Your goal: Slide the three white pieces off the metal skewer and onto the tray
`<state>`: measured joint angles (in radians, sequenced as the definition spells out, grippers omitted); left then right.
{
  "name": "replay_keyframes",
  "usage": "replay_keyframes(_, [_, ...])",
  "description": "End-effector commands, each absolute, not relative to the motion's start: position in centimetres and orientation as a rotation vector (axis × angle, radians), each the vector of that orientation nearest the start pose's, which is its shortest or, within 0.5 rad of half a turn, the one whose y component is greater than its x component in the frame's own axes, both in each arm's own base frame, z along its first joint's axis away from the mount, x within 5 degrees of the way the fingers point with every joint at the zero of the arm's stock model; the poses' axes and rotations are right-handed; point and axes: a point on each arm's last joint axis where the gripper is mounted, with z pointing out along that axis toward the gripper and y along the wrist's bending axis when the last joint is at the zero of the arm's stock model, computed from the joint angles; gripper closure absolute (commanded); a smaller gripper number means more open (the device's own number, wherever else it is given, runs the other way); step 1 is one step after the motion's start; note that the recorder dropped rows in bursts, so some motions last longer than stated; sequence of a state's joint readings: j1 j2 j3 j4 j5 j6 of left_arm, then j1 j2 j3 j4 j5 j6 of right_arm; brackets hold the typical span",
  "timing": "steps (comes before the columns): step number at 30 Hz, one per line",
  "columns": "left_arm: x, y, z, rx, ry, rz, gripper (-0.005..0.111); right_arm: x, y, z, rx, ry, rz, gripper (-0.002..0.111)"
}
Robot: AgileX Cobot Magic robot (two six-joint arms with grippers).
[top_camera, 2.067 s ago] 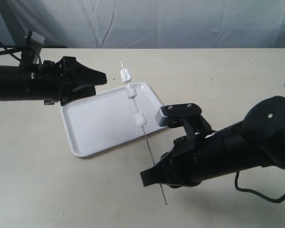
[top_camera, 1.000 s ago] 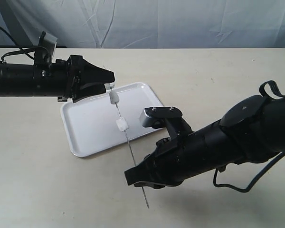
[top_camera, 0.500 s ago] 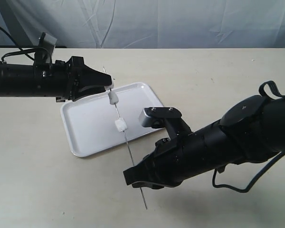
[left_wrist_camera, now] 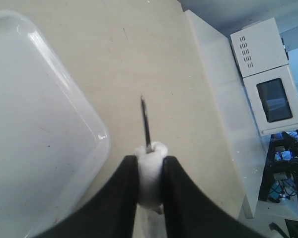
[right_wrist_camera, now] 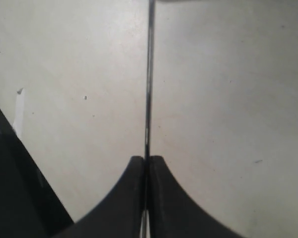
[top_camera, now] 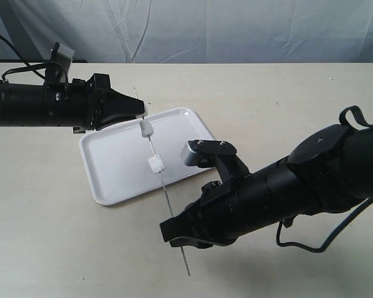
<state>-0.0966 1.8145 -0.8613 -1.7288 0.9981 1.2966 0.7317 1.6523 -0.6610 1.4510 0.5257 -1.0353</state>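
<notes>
Black jaws of the left gripper (left_wrist_camera: 150, 166) press on both sides of the top white piece (left_wrist_camera: 150, 174), the one nearest the pointed tip of the metal skewer (left_wrist_camera: 145, 124). They grip the piece, not the rod. The right gripper (right_wrist_camera: 146, 162) has its jaws shut tight on the skewer's bare lower stretch and holds it slanted above the worktop (top_camera: 286, 99).

Further down the rod, the middle piece (top_camera: 147, 128) and the lowest piece (top_camera: 156, 164) are threaded apart from each other, both over the tray (top_camera: 112, 186). The tray lies flat on the worktop under the skewer's upper half. The gripped piece sits near the tray's far rim, and I cannot tell whether it is above the tray or just outside it.

No piece lies on the tray, so this looks like the stripping of piece 1 of 3. The next move probably calls for a straight pull along the rod towards the tip. The grip should be light enough not to squash the soft piece, and the release should come only over the tray.
</notes>
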Motion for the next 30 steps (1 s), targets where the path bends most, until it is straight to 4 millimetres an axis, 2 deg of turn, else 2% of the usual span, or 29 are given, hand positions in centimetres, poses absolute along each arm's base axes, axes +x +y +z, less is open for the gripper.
replay_keyframes(1, [31.9,-10.8,18.3,0.065,2.213,-1.428,0.092,17.7,22.0,15.4,-0.681,2.632,1.071,0.109])
replay_keyframes(8, [32.4,-10.3,17.7,0.014,2.255,-1.312,0.092,17.4,22.0,15.4,-0.746,2.634,1.089,0.109])
replay_keyframes(19, [34.8,-9.6,18.9,-0.096,2.245,-1.169,0.092,16.5,21.8,15.2,-0.835,2.698,1.105,0.109])
replay_keyframes(22, [35.5,-8.9,18.7,-0.152,2.259,-1.039,0.092,16.2,21.2,14.8,-0.873,2.776,1.022,0.109])
replay_keyframes(25, [35.2,-9.2,18.7,-0.162,2.275,-1.1,0.092,17.0,20.5,14.2,-0.825,2.799,0.861,0.109])
replay_keyframes(26, [34.9,-9.2,18.4,-0.116,2.321,-1.084,0.088,17.4,20.3,14.1,-0.77,2.803,0.803,0.109])
replay_keyframes(29, [34.4,-9.2,16.8,-0.125,2.439,-1.071,0.067,18.0,20.3,14.1,-0.713,2.761,0.751,0.109])
replay_keyframes(30, [34.4,-9.3,16.4,-0.127,2.451,-1.083,0.065,18.2,20.3,14.1,-0.691,2.75,0.741,0.109])
